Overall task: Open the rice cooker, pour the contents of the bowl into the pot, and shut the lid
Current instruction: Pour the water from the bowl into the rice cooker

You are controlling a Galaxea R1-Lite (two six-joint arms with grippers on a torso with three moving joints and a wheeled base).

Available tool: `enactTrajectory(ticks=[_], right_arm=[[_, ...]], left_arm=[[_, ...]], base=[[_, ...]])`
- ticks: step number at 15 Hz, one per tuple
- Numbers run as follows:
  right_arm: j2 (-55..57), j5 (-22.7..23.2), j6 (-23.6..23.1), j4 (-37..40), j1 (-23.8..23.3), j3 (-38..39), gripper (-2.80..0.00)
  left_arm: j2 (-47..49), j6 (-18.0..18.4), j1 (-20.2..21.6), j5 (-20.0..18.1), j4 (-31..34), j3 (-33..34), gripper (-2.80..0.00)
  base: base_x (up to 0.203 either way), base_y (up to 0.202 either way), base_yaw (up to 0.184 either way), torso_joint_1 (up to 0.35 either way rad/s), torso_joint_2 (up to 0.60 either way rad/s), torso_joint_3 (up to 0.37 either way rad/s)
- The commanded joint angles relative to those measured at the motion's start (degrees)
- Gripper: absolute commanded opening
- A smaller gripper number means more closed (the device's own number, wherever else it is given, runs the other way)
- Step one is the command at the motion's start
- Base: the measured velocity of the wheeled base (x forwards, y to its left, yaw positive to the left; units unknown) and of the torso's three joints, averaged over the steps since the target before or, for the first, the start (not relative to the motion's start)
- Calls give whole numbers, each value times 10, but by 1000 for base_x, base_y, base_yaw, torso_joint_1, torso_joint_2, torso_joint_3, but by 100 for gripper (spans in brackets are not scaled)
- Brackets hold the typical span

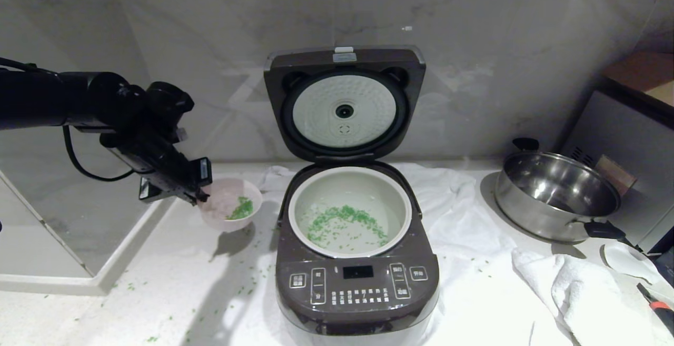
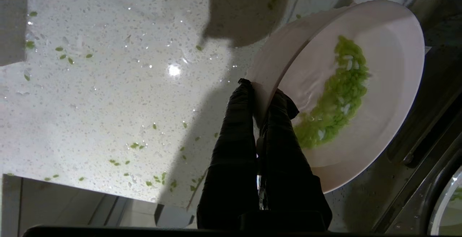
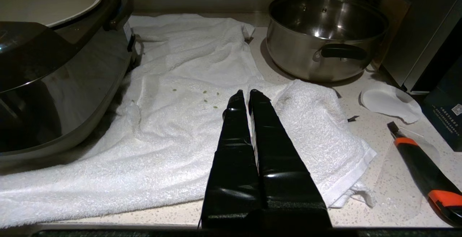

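Head view placed the rice cooker point(image 1: 357, 262) lowest in the frame at centre, its button panel nearest the camera. Behind the panel sat the pot point(image 1: 349, 211), open, with the contents point(image 1: 345, 218) scattered green across its floor. To the left of the pot, at middle left of the frame, the left claw point(image 1: 202, 194) pinched the rim of the bowl point(image 1: 231, 205), which hung above its shadow on the speckled surface point(image 1: 158, 283) with more green grains inside. At the right of the frame stood a steel pan point(image 1: 558, 196) beside a white towel point(image 1: 568, 288). Farthest back, at upper centre, the lid point(image 1: 345, 101) stood raised against the marble wall.

Left wrist view alone showed the grip closely: one of the fingers point(image 2: 234, 139) outside the bowl wall, the other inside, and the bowl tilted, grains heaped along its lower side.

Right wrist view alone showed the right claw point(image 3: 245, 94), pressed together and holding nothing, above the towel, with an orange-and-black knife point(image 3: 422, 168) at lower right.
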Motion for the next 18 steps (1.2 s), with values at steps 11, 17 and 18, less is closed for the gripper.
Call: enactTrajectory(ticks=[11, 17, 18], right_arm=[[0, 0, 0, 0, 0, 0, -280], [0, 0, 0, 0, 0, 0, -280], [0, 0, 0, 0, 0, 0, -280]], left_arm=[[-2, -3, 24, -83, 51, -55, -280], [-5, -10, 18, -85, 52, -70, -280], [-5, -12, 15, -85, 53, -78, -280]], base=[[0, 0, 0, 0, 0, 0], [0, 0, 0, 0, 0, 0], [0, 0, 0, 0, 0, 0]])
